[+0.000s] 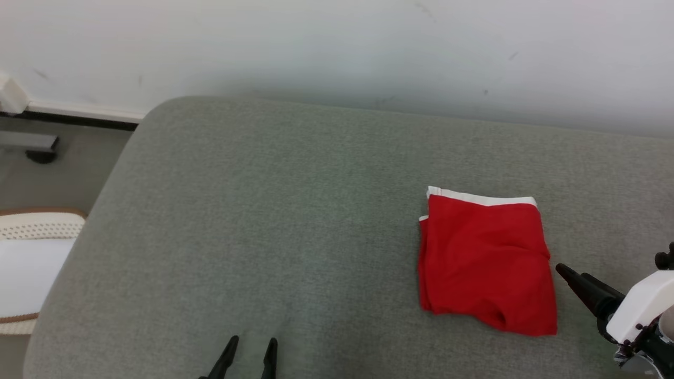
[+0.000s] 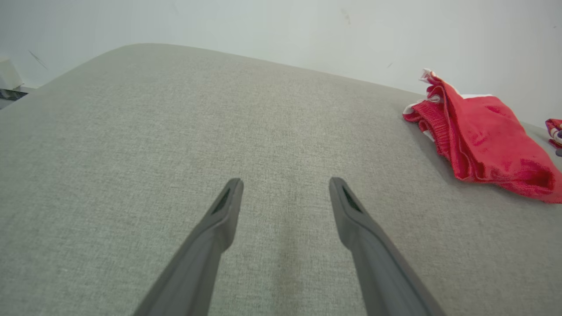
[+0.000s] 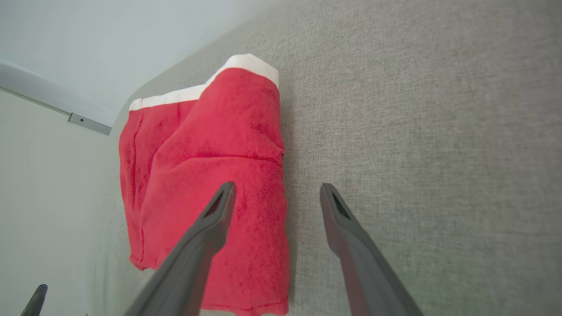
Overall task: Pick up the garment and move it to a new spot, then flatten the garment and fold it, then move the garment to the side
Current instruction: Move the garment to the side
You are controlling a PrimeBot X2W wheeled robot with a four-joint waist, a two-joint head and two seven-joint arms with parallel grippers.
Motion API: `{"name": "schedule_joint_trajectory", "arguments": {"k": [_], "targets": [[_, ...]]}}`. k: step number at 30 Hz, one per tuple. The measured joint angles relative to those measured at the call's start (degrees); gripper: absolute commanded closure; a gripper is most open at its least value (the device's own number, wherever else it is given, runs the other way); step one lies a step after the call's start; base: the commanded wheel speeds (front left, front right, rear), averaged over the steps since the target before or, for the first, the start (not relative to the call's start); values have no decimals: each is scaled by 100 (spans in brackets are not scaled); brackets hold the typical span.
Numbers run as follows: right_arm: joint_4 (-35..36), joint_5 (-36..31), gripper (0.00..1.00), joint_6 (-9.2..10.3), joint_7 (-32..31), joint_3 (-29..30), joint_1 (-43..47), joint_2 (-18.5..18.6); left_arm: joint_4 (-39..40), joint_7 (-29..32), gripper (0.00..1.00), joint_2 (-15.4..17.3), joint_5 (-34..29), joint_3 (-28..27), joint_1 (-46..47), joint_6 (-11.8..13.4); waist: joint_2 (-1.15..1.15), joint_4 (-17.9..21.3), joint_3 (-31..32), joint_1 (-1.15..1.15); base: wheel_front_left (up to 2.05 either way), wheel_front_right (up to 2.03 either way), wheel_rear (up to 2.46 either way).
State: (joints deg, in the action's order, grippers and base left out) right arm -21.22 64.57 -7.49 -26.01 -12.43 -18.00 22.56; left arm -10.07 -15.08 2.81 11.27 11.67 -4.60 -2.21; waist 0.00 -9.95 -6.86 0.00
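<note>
Holding the right hand wide open, dark fingers spread and gripping nothing, tips pointing at the garment from just beside its near right corner. Looking along that hand from the right wrist: one finger over the garment, the other over bare grey fabric just to its side; cannot tell whether either finger touches the cloth.

Holding the left hand equally open and empty, well apart from the garment, to its left and nearer the robot. Pointing that hand across bare fabric, with the garment off to the right in the left wrist view.

Lying folded into a rough rectangle: red cloth, a white band along the far edge, layered edges showing on the left side, slight rumpling at the near right corner. Resting flat on a grey cushion, with a broad bare stretch to the garment's left.

Beyond the garment, a pale wall. Far to the garment's left, past the cushion's rounded corner, a grey floor and a white perforated thing with brown trim.
</note>
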Motion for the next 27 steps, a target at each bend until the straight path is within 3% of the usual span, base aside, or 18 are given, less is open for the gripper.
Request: {"name": "schedule_joint_trajectory", "arguments": {"k": [9, 17, 18, 19, 21, 22, 27], "targets": [[-703, 5, 0, 0, -469, 109, -367, 77, -16, 0, 0, 0, 89, 156, 70, 108, 0, -624, -311, 0, 0, 0, 0], [-708, 135, 0, -5, -466, 102, -597, -225, -15, 0, 0, 0, 90, 192, 130, 130, 0, -724, -478, 0, 0, 0, 0], [-701, 155, 8, -5, -463, 86, -617, -258, -16, 0, 0, 0, 92, 210, 144, 134, 0, -719, -487, 0, 0, 0, 0], [-682, 156, 46, -5, -464, 49, -636, -277, -20, 0, 0, 0, 96, 225, 164, 149, 0, -710, -492, 0, 0, 0, 0], [-639, 171, 89, -5, -450, -9, -654, -308, -19, 0, 0, 0, 112, 240, 198, 163, 0, -676, -500, 0, 0, 0, 0], [-623, 171, 100, -5, -414, -40, -655, -313, -20, 0, 0, 0, 119, 244, 199, 175, 0, -651, -504, 0, 0, 0, 0], [-582, 151, 100, -5, -307, -165, -705, -280, 4, 0, 0, 0, 134, 212, 205, 181, 0, -431, -498, 0, 0, 0, 0]]}}
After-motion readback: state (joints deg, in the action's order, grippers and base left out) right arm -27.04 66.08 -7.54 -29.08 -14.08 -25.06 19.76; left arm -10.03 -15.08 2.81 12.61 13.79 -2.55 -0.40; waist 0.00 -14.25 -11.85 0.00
